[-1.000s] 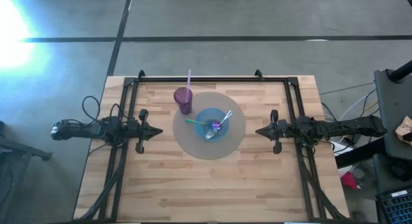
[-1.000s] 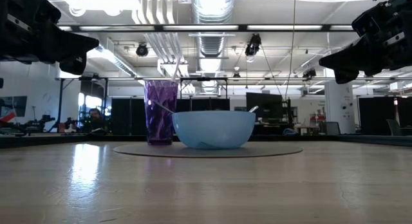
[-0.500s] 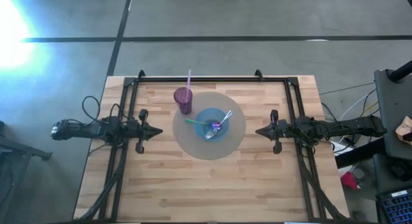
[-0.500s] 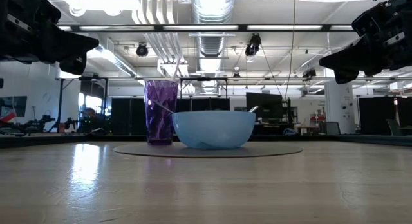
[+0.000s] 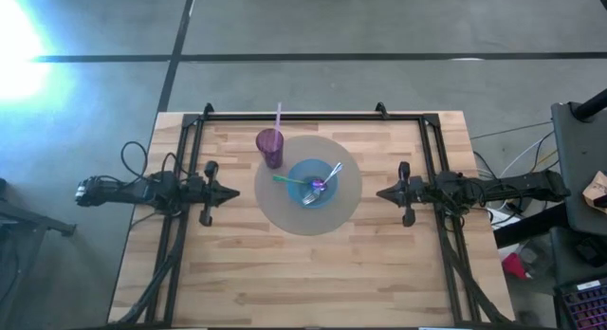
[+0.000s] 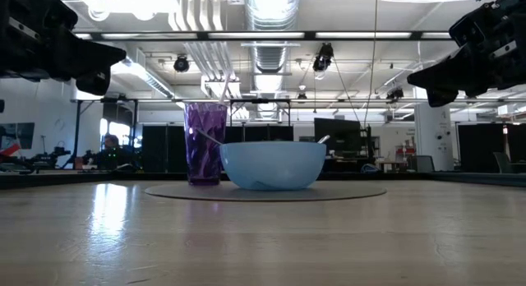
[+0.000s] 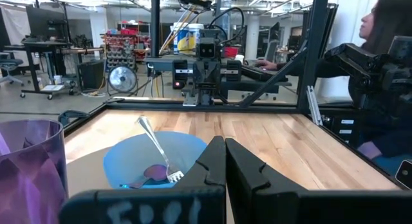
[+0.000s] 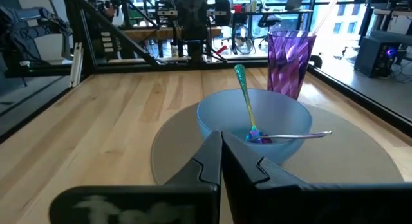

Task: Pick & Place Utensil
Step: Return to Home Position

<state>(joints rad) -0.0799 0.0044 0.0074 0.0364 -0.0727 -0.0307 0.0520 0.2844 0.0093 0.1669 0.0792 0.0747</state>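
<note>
Currently both arms sit pulled back to opposite sides of the bench (image 5: 285, 273), and the low view shows them raised off the wood. Left claw (image 5: 234, 192) is over the left side, roughly midway between the near and far edges, with its tip pointing at the centre. Its fingers are pressed together and hold nothing. Right claw (image 5: 379, 192) mirrors it over the right side: closed and empty. Both are well apart from the task items.

Gray mat (image 5: 285, 214) lies around the bench centre, a bit toward the far edge. Blue bowl (image 5: 296, 171) stands on the middle of the mat. Violet spoon (image 5: 316, 185) is in the bowl head down, and its greenish handle leans out over the rim toward the left edge. Silver fork (image 5: 331, 174) is also in the bowl, crossing the spoon, handle angled toward the far-right corner. Violet cup (image 5: 269, 146) stands upright on the mat's far-left rim, just beside the bowl. Violet straw (image 5: 279, 117) sticks up out of the cup.

Left wrist view catches a person (image 7: 386, 121) in the room past the right edge.
</note>
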